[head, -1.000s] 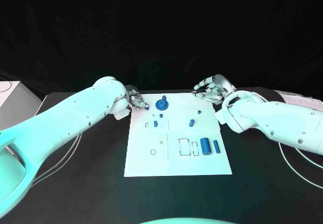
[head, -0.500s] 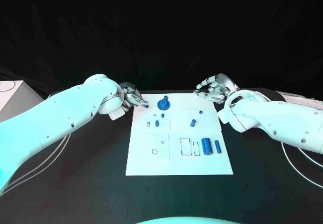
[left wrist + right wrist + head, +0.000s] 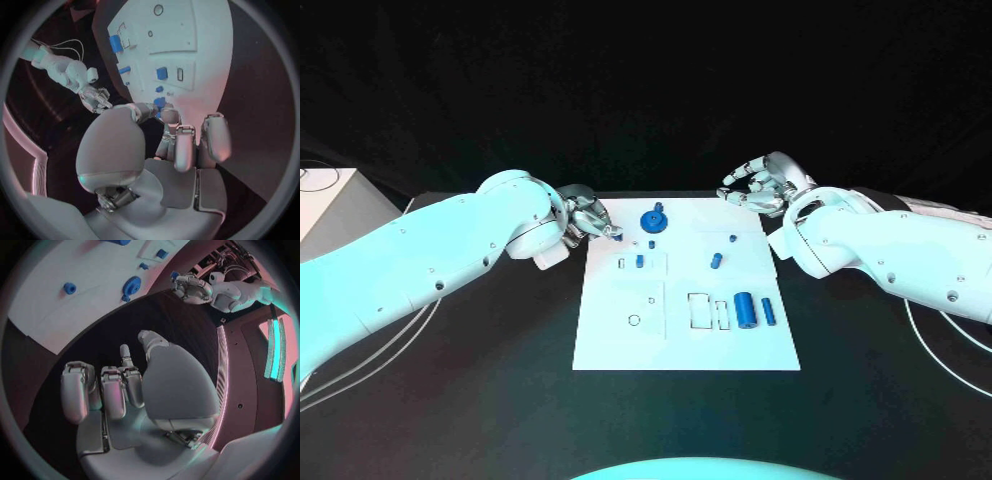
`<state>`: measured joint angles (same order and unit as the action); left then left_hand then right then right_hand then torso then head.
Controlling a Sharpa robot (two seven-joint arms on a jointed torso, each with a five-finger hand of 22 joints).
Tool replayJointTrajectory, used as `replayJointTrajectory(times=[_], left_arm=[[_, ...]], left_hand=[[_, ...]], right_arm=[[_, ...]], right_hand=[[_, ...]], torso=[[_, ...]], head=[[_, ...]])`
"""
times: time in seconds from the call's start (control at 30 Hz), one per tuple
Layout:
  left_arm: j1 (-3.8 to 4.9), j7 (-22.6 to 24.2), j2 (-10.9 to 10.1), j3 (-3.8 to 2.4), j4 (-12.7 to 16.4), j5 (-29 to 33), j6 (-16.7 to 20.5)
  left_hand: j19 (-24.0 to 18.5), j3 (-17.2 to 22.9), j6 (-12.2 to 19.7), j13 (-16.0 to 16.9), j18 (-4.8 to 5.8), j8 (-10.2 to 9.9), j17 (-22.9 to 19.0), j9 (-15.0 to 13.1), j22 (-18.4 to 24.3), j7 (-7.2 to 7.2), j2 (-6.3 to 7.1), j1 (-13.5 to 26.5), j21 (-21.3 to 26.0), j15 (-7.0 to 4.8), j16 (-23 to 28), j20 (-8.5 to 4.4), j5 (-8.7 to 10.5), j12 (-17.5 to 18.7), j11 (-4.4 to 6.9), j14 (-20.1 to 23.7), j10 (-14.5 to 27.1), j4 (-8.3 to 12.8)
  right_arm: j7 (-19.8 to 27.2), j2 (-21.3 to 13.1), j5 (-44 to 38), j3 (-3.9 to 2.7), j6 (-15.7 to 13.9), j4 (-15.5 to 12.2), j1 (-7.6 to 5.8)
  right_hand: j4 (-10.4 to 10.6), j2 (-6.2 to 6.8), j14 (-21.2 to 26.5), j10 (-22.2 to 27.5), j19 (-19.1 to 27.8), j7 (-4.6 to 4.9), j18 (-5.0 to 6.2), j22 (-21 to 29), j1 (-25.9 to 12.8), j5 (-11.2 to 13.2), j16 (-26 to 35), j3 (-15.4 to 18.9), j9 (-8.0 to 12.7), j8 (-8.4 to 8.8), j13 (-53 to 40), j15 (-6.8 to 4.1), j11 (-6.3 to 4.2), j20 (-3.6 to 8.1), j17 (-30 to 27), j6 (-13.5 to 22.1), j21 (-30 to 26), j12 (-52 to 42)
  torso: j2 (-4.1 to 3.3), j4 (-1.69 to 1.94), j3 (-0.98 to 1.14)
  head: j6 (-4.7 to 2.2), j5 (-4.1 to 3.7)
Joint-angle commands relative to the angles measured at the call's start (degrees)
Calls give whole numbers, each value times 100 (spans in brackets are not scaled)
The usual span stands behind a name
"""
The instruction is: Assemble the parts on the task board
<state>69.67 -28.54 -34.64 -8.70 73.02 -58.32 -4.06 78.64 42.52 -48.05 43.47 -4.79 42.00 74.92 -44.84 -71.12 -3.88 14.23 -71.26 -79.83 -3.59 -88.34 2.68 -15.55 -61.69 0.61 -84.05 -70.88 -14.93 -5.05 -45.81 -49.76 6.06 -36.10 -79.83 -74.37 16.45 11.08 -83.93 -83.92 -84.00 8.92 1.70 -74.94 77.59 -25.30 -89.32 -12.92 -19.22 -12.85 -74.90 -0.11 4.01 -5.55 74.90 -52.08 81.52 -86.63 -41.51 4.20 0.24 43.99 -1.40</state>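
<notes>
The white task board (image 3: 687,335) lies in the middle of the black table. On it are a round blue part (image 3: 653,221), several small blue parts such as one (image 3: 715,261), and a large blue cylinder (image 3: 746,308) beside a thin one (image 3: 769,311). My left hand (image 3: 589,220) hovers at the board's far left corner and pinches a small blue part (image 3: 159,102) at its fingertips; the right wrist view shows that hand (image 3: 190,288) too. My right hand (image 3: 762,185) is off the board's far right corner, its fingers (image 3: 115,390) curled in around nothing.
A white box (image 3: 329,205) stands at the table's left edge. Thin cables (image 3: 942,340) run over the table on the right, under my right arm. Empty outlined slots (image 3: 697,312) mark the board's near half.
The whole head view has shifted a little. My left hand has risen a little, my right hand stays at about the same place by the board's far right corner, and the parts on the board have not moved.
</notes>
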Motion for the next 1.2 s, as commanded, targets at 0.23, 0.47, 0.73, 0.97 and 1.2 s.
replayJointTrajectory(times=[0.23,0.47,0.73,0.97,1.2], left_arm=[[-173,-8,-21,120,188,-221,328],[-242,-24,13,213,165,-256,248],[-266,-35,55,296,95,-345,189],[-274,-41,85,337,72,-422,137],[-278,-40,105,348,40,-512,151]], left_hand=[[51,985,-40,15,52,39,1218,-324,-6,8,-2,51,-40,-31,-18,-10,-40,-32,7,-502,-66,1027],[51,993,-47,-14,51,40,1215,-323,-4,11,2,59,-40,-34,-16,-12,-51,-14,9,-502,-61,1035],[52,996,-50,-20,52,41,1220,-323,-6,12,2,63,-41,-35,-19,-13,-54,-9,10,-503,-60,1037],[52,996,-50,-20,52,41,1220,-323,-6,12,2,63,-41,-35,-19,-13,-54,-9,10,-503,-60,1037],[52,996,-50,-20,52,41,1220,-323,-6,12,2,63,-41,-35,-19,-13,-54,-9,10,-503,-60,1037]], right_arm=[[52,6,-49,-3,26,7,8],[53,8,-49,-3,28,8,11],[56,7,-47,-3,30,4,12],[57,4,-46,-3,31,-1,12],[58,1,-45,-3,32,-4,12]], right_hand=[[0,8,-554,-238,-273,0,55,-744,-45,-24,27,-51,-8,-39,-1173,-22,9,19,1287,54,-27,15],[0,8,-554,-238,-273,0,55,-744,-45,-24,27,-51,-8,-39,-1173,-22,9,19,1287,54,-27,15],[0,8,-554,-238,-273,0,55,-744,-45,-24,27,-51,-8,-39,-1173,-22,9,19,1287,54,-27,15],[0,8,-554,-238,-273,0,55,-744,-45,-24,27,-51,-8,-39,-1173,-22,9,19,1287,54,-27,15],[0,8,-554,-238,-273,0,55,-744,-45,-24,27,-51,-8,-39,-1173,-22,9,19,1287,54,-27,15]], torso=[[2,8,-4],[-5,6,1],[-10,5,-1],[-12,4,3],[-8,4,0]], head=[[14,-4],[23,5],[41,1],[57,4],[66,2]])
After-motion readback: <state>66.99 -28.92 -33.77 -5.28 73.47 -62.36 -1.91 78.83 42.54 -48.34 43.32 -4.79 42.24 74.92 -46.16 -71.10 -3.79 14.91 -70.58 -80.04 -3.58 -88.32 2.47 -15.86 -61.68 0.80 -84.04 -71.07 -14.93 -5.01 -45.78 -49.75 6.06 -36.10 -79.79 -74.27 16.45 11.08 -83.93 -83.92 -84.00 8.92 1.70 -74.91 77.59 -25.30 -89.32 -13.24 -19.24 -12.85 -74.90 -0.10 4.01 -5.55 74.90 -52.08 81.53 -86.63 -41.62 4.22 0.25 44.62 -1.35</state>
